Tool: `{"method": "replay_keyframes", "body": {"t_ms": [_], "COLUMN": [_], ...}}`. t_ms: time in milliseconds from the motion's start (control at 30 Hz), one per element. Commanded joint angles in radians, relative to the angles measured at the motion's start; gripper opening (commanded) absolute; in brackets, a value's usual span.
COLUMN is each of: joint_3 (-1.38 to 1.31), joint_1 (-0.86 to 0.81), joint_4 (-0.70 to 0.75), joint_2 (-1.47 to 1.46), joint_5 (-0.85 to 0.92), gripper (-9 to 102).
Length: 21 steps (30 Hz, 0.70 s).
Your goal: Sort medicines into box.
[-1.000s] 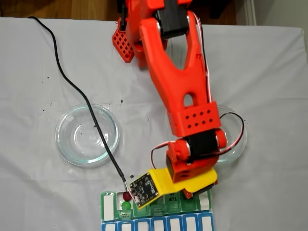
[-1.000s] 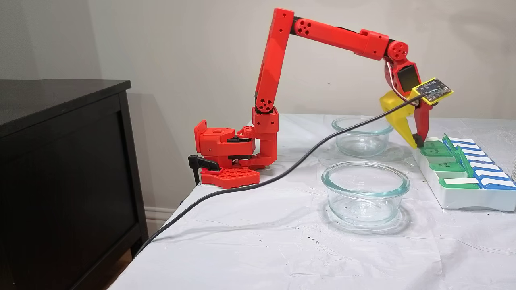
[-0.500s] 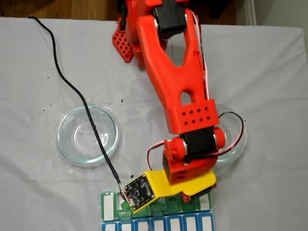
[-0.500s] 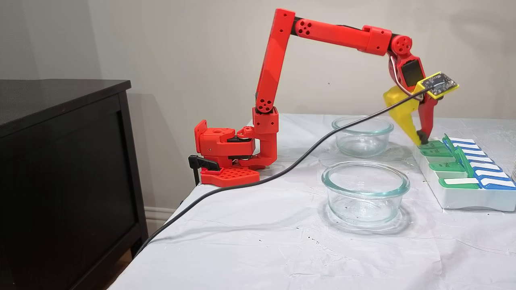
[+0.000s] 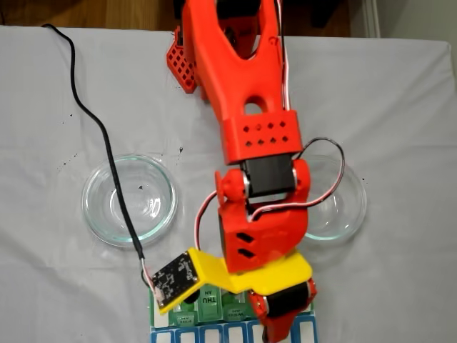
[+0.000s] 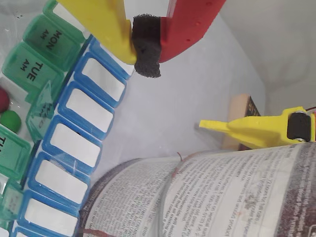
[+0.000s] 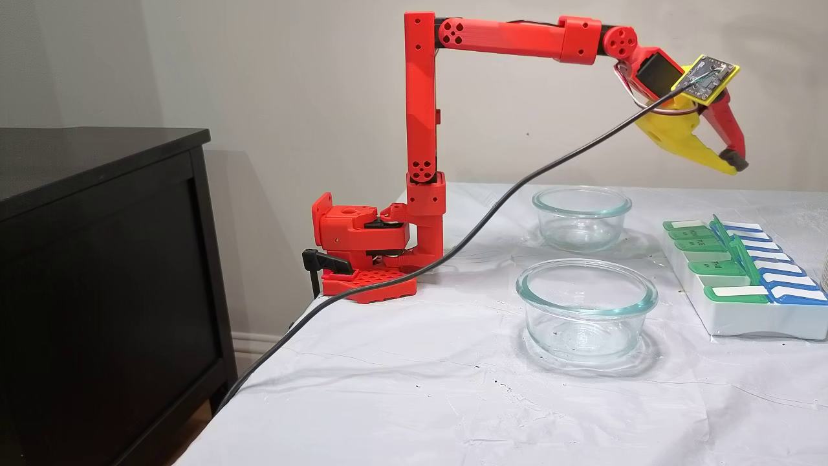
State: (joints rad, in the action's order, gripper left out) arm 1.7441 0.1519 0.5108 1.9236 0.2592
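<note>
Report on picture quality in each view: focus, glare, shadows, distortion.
Wrist view: the printed container up close is soft and bulges, while the pill box lids read clearly. Fixed view from above: even light, the arm slightly soft, faint highlights on the left glass bowl. Fixed view from the side: sharp, with soft shadows under the near bowl and glints on its rim.

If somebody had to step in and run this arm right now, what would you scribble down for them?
Gripper: shut, holding nothing, raised high above the pill organizer.
In the wrist view, one red pill and one green pill lie together in an open compartment next to the TUE lid.
Both glass bowls look empty.
Done: at least those two pills are boxed.
Left: I can't see any other pills to sort; check the hidden compartments.
</note>
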Motion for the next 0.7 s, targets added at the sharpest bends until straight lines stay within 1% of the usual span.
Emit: {"method": "replay_keyframes", "body": {"t_ms": [0, 133, 267, 367, 500, 667], "joint_3": [-0.038, -0.075, -0.095, -0.091, -0.061, -0.124], "joint_1": [-0.020, -0.048, -0.064, -0.069, -0.078, -0.094], "joint_4": [-0.032, 0.012, 0.094, 0.110, 0.074, 0.158], "joint_2": [0.040, 0.011, -0.015, -0.043, -0.071, -0.104], "joint_5": [0.041, 0.071, 0.092, 0.101, 0.112, 0.135], "gripper": [0, 0, 0, 0, 0, 0]}}
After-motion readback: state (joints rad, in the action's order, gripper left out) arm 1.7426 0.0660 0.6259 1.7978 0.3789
